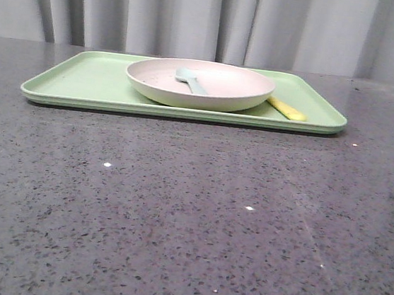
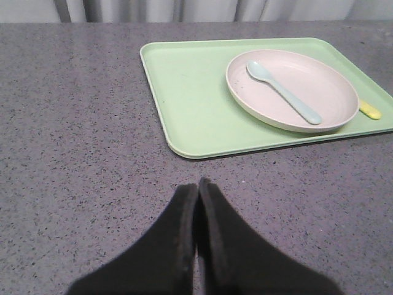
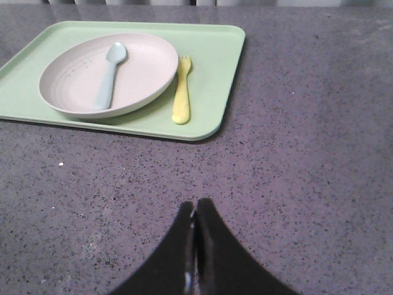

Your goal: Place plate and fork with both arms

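While resting on the light-green tray (image 1: 83, 81), off-white plate (image 1: 218, 86) toward its right half, pale blue-green spoon (image 2: 284, 92) lying inside. Pale-yellow fork (image 3: 182, 98) flat on the tray, just beside the plate's right edge. Left gripper (image 2: 198, 196) and right gripper (image 3: 195, 212) both pressed together, holding nothing, above the speckled dark surface (image 1: 188, 225), apart from the tray.
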`<state>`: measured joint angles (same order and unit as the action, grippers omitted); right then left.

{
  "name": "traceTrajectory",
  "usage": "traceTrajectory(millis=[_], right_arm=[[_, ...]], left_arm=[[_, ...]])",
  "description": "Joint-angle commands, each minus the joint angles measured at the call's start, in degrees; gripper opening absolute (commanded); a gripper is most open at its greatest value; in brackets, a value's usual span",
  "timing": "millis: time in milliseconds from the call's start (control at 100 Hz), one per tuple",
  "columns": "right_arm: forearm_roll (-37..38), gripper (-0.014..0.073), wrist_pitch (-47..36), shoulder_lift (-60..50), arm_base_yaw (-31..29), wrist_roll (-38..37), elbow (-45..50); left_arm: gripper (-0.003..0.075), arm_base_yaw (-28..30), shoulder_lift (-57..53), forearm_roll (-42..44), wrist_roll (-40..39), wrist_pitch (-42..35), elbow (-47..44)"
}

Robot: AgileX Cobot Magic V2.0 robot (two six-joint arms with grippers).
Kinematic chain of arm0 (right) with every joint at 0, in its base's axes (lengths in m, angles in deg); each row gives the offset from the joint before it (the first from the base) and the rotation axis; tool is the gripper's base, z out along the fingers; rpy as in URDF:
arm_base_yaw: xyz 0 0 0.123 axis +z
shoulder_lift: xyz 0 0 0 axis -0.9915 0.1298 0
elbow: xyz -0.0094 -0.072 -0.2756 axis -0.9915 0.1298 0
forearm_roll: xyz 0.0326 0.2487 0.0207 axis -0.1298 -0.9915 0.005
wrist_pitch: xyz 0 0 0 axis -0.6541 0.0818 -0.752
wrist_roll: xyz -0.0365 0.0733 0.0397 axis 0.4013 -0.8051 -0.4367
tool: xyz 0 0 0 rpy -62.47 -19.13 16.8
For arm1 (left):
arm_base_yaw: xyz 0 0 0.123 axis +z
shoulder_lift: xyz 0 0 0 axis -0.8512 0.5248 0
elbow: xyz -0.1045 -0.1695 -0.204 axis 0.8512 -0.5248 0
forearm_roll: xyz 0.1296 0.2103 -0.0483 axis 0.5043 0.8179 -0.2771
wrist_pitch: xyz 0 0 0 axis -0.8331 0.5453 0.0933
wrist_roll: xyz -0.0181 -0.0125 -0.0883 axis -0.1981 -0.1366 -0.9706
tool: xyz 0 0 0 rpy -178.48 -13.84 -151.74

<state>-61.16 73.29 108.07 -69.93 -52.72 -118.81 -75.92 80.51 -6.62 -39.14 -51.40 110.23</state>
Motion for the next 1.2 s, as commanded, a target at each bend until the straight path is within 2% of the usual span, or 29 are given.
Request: traceTrajectory(millis=[0,320,1040,1190], right_arm=[[0.1,-0.0067,-4.8,-2.1,-0.3,0.7,-0.6],[0.1,-0.0067,-4.4,-4.7,-0.3,0.7,0.2],[0.1,-0.0067,-4.0,-4.7,-0.3,0.7,0.2],[0.1,-0.0067,-4.0,-4.7,-0.3,0.7,0.2]], left_arm=[[-0.002,0.2,-2.4,0.0,-0.6,-4.8,0.1],[-0.002,0.2,-11.2,0.1,-0.6,-4.7,-3.8],[-0.002,0.2,-11.2,0.1,-0.6,-4.7,-3.8],[-0.002,0.2,-11.2,5.0,-0.6,-4.6,-3.9]])
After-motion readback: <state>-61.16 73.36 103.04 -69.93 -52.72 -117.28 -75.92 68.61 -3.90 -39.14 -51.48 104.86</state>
